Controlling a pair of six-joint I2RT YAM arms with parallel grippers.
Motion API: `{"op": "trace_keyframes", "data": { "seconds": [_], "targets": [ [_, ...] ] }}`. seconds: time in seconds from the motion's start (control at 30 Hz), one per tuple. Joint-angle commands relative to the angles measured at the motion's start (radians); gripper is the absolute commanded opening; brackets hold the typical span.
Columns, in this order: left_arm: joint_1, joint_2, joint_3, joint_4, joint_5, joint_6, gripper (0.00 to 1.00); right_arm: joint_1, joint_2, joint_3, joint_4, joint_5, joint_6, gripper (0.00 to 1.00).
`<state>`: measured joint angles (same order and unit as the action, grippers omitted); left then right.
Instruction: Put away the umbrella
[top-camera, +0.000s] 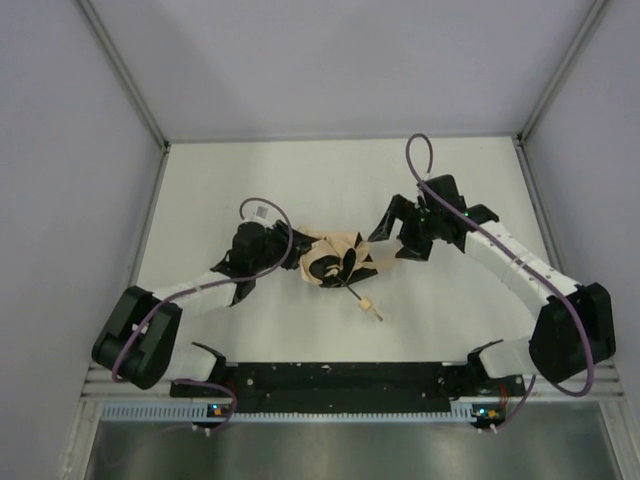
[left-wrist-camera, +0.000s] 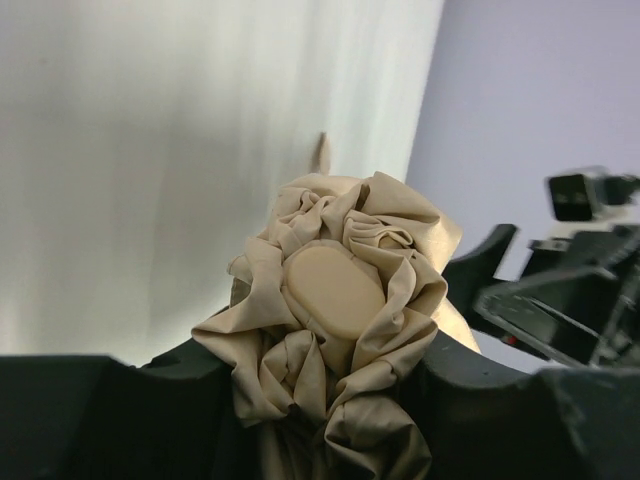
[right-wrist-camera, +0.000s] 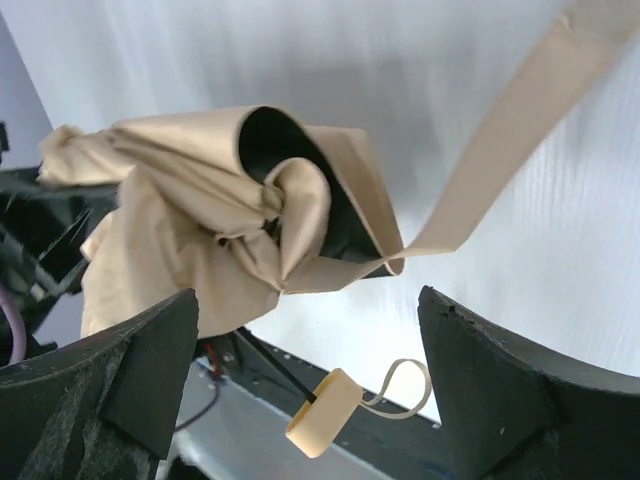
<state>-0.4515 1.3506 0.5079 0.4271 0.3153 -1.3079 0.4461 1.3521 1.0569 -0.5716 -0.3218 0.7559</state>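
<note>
The umbrella (top-camera: 335, 260) is held up crumpled over mid-table, beige fabric with dark inner folds. Its thin black shaft runs toward me to the small tan handle (top-camera: 368, 303). My left gripper (top-camera: 291, 252) is shut on the canopy's left end. In the left wrist view the bunched fabric (left-wrist-camera: 330, 350) fills the gap between the jaws, with the tan cap (left-wrist-camera: 335, 290) above them. My right gripper (top-camera: 388, 245) stands open just right of the canopy, touching nothing. In the right wrist view the fabric (right-wrist-camera: 220, 220) hangs ahead of the jaws. The handle (right-wrist-camera: 325, 412) and its loop strap (right-wrist-camera: 405, 388) sit between them, farther off. A tan closure band (right-wrist-camera: 500, 170) trails up to the right.
A black rail (top-camera: 330, 378) with both arm bases runs along the near table edge. Grey walls with metal frame posts (top-camera: 125, 75) close the white table (top-camera: 330, 180) in on the left, back and right.
</note>
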Motion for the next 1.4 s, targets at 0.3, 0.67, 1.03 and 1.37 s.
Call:
{"op": "trace_keyframes", "data": {
  "seconds": [0.3,0.67,1.03,1.37],
  "targets": [
    [0.01,-0.074,0.023,0.341,0.096,0.085,0.0,-0.075,0.015,-0.049,-0.031,-0.132,0.422,0.75],
    [0.011,-0.12,0.098,0.303,0.148,0.219,0.0,-0.084,-0.172,-0.09,-0.042,-0.126,0.3,0.71],
    [0.013,-0.139,0.116,0.26,0.14,0.248,0.0,-0.053,-0.211,0.026,0.012,-0.088,-0.12,0.82],
    [0.028,-0.094,0.336,0.076,0.131,0.248,0.0,0.048,-0.102,0.111,-0.004,-0.134,-0.342,0.8]
  ]
}}
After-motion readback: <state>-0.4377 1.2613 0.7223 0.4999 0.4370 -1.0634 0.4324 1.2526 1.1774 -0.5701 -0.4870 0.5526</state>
